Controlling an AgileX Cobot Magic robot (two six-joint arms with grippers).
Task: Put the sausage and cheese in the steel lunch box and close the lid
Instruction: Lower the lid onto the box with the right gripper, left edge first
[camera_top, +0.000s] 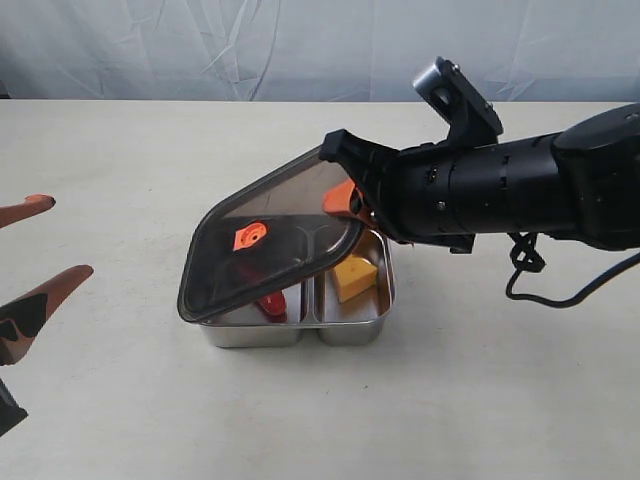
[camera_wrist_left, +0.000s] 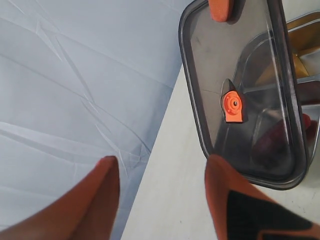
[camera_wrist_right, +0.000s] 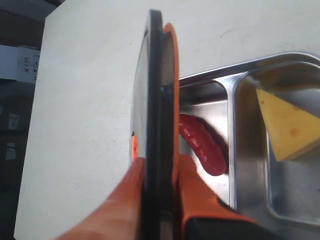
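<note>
A pale cream desk (camera_top: 120, 400) with a plain matte top fills most of the exterior view. Behind its far edge rises a light blue-grey cloth backdrop (camera_top: 200, 45), creased with long folds and fine wrinkles. The left wrist view shows the same fabric close up, meeting the desk's edge in a straight line. In the right wrist view a dim, dark area lies past another edge of the desk, near a rounded corner. A white box (camera_wrist_right: 20, 62) with a small printed label sits there, its lettering too blurred to read.
</note>
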